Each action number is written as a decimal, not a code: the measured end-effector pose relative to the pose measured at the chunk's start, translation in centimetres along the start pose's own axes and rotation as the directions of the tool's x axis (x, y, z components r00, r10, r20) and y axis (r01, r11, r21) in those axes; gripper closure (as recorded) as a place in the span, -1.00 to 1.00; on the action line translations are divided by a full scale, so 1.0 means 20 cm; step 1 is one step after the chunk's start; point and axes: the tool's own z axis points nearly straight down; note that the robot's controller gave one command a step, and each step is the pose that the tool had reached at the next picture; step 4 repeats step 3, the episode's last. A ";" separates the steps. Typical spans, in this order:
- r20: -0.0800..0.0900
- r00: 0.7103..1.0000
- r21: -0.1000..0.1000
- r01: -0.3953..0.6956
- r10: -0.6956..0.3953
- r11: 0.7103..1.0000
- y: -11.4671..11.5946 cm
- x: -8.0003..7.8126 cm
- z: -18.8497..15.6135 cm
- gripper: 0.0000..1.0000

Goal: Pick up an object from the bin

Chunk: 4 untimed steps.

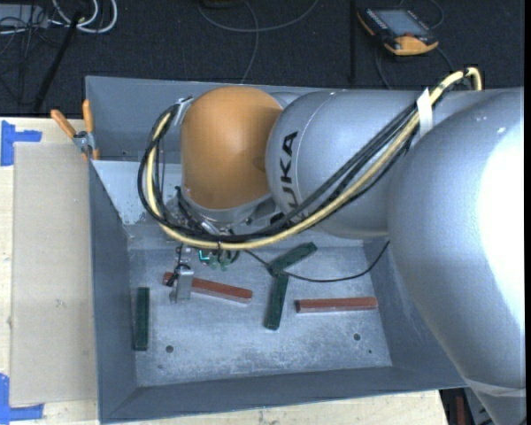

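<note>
My gripper reaches down below the orange wrist cover into the left half of the bin. Its tip stands on the left end of a red-brown flat bar that lies across the bin floor; a short bit of the bar shows to the left of the tip. A dark green bar lies upright in the view to the lower left of the gripper, apart from it. To the right, two dark green bars meet in an angle.
A second red-brown bar lies flat at the right of the bin floor. The arm and its cables cover the back and right of the bin. Bare floor runs along the front wall.
</note>
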 end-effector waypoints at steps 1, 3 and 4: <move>0.000 0.997 0.003 -0.075 0.075 0.997 -0.25 -0.03 0.46 -1.00; 0.016 0.995 -0.006 -0.099 0.099 0.995 -0.10 -0.03 -0.28 1.00; 0.016 0.995 -0.006 -0.099 0.099 0.995 -0.10 -0.03 -0.28 1.00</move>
